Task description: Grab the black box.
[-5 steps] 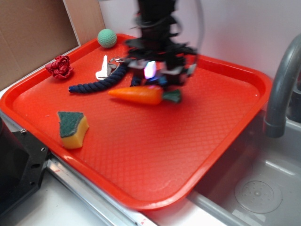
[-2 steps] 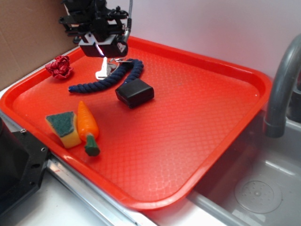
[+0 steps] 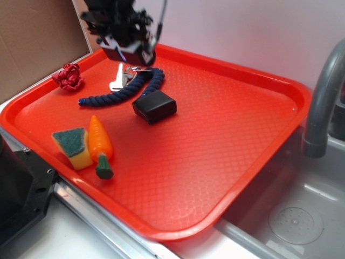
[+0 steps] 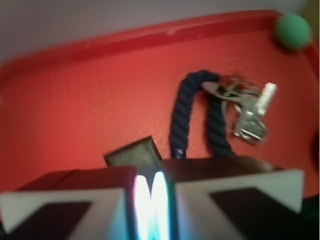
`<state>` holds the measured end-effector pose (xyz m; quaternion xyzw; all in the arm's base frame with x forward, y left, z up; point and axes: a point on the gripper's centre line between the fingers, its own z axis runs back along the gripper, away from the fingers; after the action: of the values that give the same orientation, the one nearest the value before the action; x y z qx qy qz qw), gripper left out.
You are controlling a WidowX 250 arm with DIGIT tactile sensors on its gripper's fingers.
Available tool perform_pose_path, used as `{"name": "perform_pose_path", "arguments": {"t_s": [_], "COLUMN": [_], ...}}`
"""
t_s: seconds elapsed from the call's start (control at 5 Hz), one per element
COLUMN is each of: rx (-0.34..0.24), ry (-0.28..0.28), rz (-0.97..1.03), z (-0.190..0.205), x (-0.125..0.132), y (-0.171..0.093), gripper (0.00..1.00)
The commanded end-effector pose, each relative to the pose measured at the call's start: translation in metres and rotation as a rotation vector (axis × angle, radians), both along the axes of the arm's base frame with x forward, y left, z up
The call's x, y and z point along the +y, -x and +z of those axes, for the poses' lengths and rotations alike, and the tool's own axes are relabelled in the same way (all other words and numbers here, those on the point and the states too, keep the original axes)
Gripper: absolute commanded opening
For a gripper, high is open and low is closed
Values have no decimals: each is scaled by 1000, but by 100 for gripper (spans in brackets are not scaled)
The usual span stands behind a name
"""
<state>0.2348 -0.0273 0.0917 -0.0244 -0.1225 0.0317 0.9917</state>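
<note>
The black box (image 3: 154, 106) lies on the red tray (image 3: 226, 156) just right of the blue rope's end, and nothing touches it. In the wrist view the black box (image 4: 135, 155) shows just beyond the fingertips. My gripper (image 3: 128, 54) hovers over the tray, in front of the keys and near the box. In the wrist view the gripper (image 4: 148, 200) is shut, its two fingers (image 4: 95, 200) nearly meeting with only a thin glowing slit and nothing between them.
A blue rope (image 3: 126, 89) and keys (image 3: 119, 78) lie behind gripper and box. A carrot (image 3: 99, 143) and a sponge (image 3: 73, 147) sit front left, a red scrunched thing (image 3: 68, 76) far left, a green ball (image 4: 292, 31) at the back. A grey faucet (image 3: 323, 97) and a sink (image 3: 296, 221) are right.
The gripper has moved up and a little to the left, then drifted slightly right. The carrot now lies beside the sponge, and the black box has come into view.
</note>
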Motion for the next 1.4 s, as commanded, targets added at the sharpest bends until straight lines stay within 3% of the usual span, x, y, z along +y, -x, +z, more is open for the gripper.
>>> {"name": "perform_pose_path", "arguments": {"t_s": [0.0, 0.2, 0.4, 0.8, 1.2], "rx": [117, 138, 174, 204, 285], "ry": [-9, 32, 34, -17, -15], "rz": [-121, -148, -171, -154, -140], "z": [-23, -38, -47, -62, -89], "x": [-6, -8, -14, 2, 9], "y": [-12, -14, -10, -11, -8], "gripper": [100, 100, 100, 100, 100]}}
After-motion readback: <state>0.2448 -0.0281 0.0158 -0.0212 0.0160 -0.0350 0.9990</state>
